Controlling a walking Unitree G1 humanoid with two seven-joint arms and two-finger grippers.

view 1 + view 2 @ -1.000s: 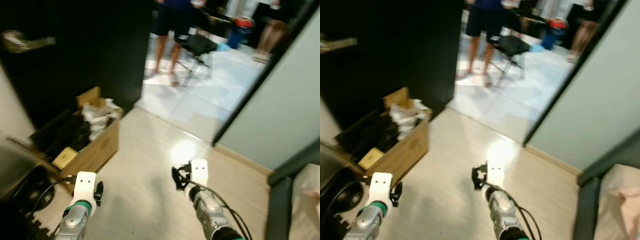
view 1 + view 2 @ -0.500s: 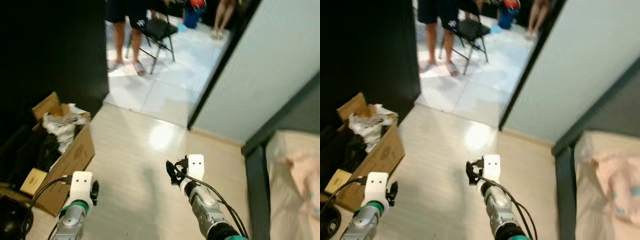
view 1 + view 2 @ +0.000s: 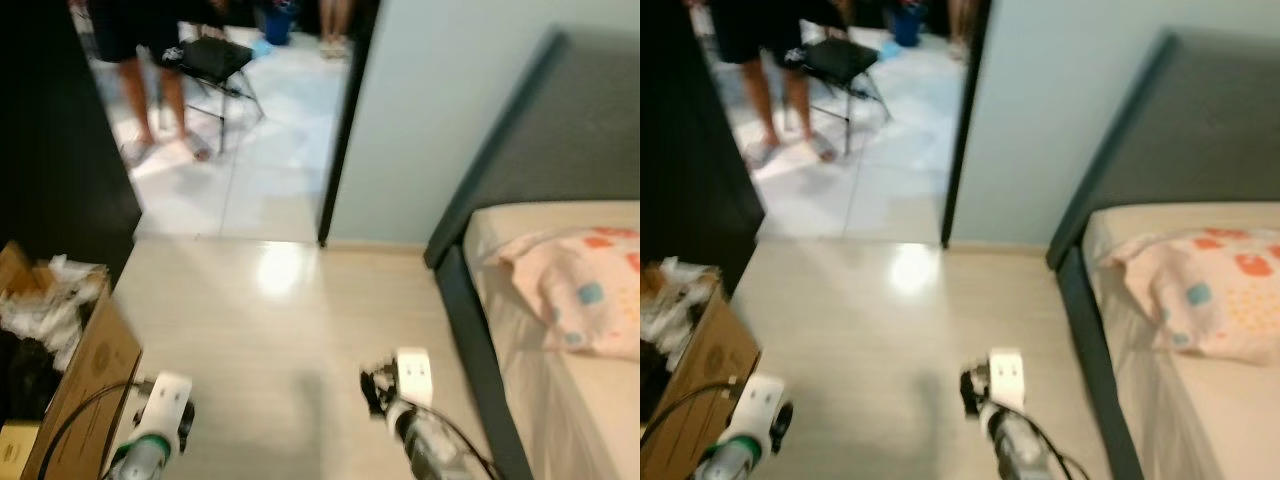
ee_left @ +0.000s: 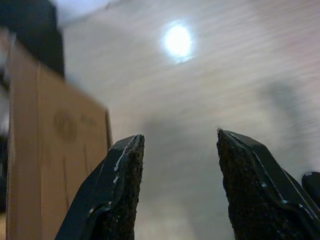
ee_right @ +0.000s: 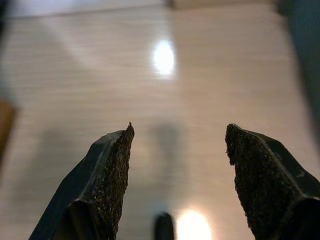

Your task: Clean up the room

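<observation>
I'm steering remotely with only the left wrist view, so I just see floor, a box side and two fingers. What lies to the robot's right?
Observer: A bed with a dark headboard stands at the right.
Operator: Anything on it?
Observer: A pink patterned pillow lies on the mattress.
Operator: Is the right gripper busy?
Observer: No, the right gripper is open and empty, over bare floor.
Operator: What's ahead?
Observer: An open doorway; a person stands there beside a black chair.
</observation>
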